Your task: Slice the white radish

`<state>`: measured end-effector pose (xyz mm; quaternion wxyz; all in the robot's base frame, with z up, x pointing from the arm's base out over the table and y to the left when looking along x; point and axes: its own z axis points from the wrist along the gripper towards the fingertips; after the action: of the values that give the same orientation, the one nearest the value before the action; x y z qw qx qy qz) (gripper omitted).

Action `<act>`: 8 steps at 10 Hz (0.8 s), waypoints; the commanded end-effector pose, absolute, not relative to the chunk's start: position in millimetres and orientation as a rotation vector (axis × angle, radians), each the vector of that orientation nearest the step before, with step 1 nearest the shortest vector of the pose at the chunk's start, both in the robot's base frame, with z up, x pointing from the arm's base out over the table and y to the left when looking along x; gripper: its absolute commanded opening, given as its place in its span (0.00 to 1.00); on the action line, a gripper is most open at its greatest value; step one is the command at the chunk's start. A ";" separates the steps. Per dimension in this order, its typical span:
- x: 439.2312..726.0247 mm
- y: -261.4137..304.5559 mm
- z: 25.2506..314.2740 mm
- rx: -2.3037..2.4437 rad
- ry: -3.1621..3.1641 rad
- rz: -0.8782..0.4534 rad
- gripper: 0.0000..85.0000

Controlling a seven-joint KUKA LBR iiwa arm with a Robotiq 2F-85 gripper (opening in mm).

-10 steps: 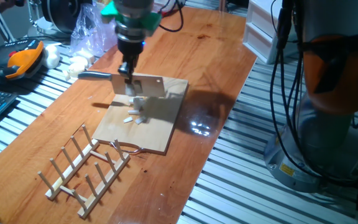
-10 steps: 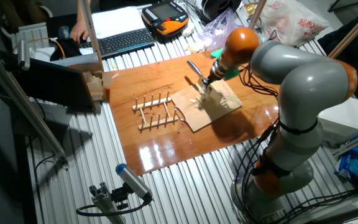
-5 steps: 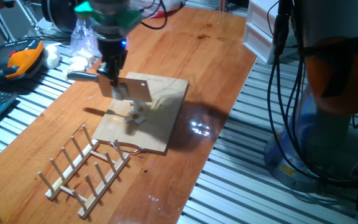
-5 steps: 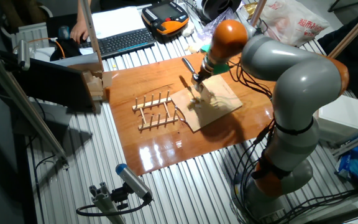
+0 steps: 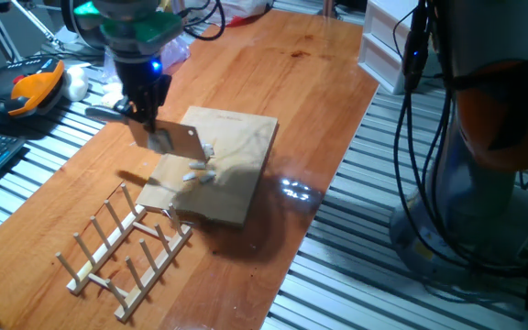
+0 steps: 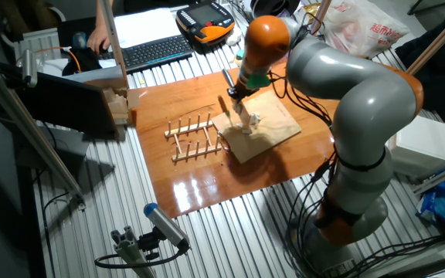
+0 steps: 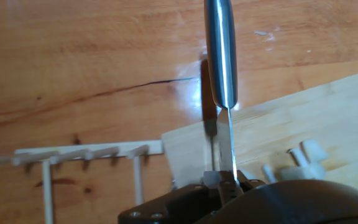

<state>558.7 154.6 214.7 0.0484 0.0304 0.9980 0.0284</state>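
Note:
The white radish lies as several small white bits near the middle of the wooden board. They also show in the other fixed view and at the right of the hand view. My gripper is shut on a cleaver-like knife, whose blade hangs over the board's left edge, left of the bits and not touching them. In the hand view the knife's steel handle points away over the table, and the blade runs down between my fingers. The arm reaches in from the right.
A wooden dish rack stands just in front of the board, and also shows in the other fixed view. An orange teach pendant and white lumps lie at the far left. A keyboard lies beyond the table.
My gripper has carried the knife leftward, from over the radish bits to the board's left edge. The bits stay on the board.

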 end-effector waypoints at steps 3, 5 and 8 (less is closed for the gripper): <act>559.8 181.0 218.4 0.034 3.038 0.046 0.00; 574.5 138.7 221.0 -0.092 3.039 0.035 0.00; 574.8 73.0 205.5 -0.219 2.994 -0.015 0.00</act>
<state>573.6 130.9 204.1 0.0725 -0.0704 0.9949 -0.0058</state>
